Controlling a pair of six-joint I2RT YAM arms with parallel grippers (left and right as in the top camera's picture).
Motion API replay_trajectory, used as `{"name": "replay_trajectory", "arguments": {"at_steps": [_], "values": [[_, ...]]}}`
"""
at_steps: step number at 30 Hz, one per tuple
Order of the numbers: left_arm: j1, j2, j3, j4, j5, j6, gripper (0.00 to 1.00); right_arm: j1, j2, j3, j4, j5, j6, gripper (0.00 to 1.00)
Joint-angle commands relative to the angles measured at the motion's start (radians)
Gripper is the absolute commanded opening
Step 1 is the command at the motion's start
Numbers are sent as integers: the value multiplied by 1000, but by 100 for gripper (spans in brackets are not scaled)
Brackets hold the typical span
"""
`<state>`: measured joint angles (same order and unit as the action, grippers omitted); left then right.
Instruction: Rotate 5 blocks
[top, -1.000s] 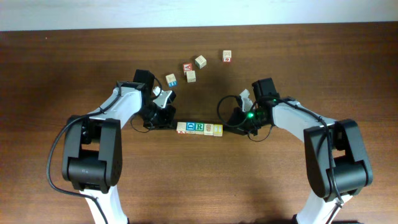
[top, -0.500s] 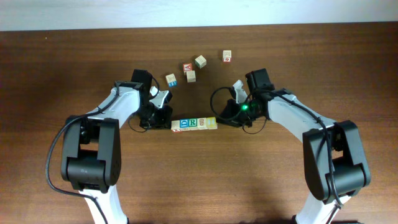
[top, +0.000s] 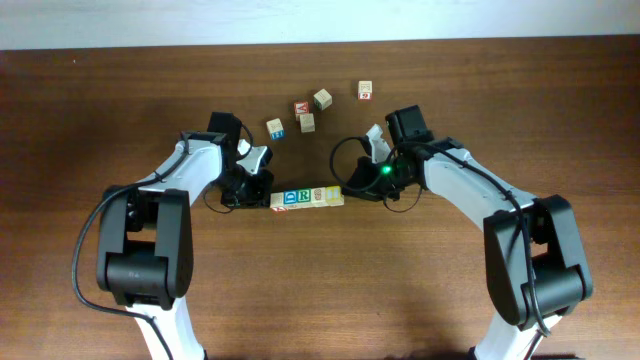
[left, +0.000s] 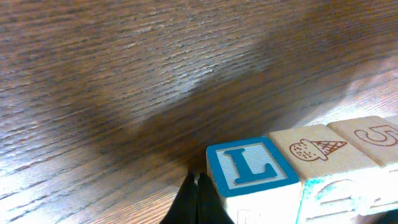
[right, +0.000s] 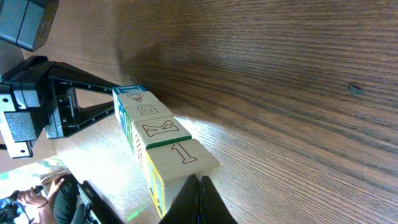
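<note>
Overhead: dark wood-grain table (top: 500, 100), white wall (top: 320, 20) behind; both jaws closed, empty, flanking block row (top: 307, 198).

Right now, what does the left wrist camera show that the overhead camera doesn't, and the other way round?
Only the left wrist view: close-up faces on the row of blocks, namely a blue L, an ice-cream cone drawing and an orange 5. Only the overhead: both arms, the right gripper shut at the row's other end, and five loose cubes behind the row. Both: the row, its right end lifted off the wooden table, with the left gripper shut beside its end block.
</note>
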<state>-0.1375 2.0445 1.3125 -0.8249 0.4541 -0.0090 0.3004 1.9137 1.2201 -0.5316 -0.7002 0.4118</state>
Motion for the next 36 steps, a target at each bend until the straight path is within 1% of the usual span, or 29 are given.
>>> {"name": "replay_trajectory", "arguments": {"at_steps": [1,10,36], "values": [[-45,9,-3,6,180,1,0,79,-23,48,3,-97,-4,4],[-43,9,-1,6,179,1,0,110,-23,94,-15,-97,-3,4],[-43,9,-1,6,179,1,0,140,-23,95,-14,-85,23,4]]}}
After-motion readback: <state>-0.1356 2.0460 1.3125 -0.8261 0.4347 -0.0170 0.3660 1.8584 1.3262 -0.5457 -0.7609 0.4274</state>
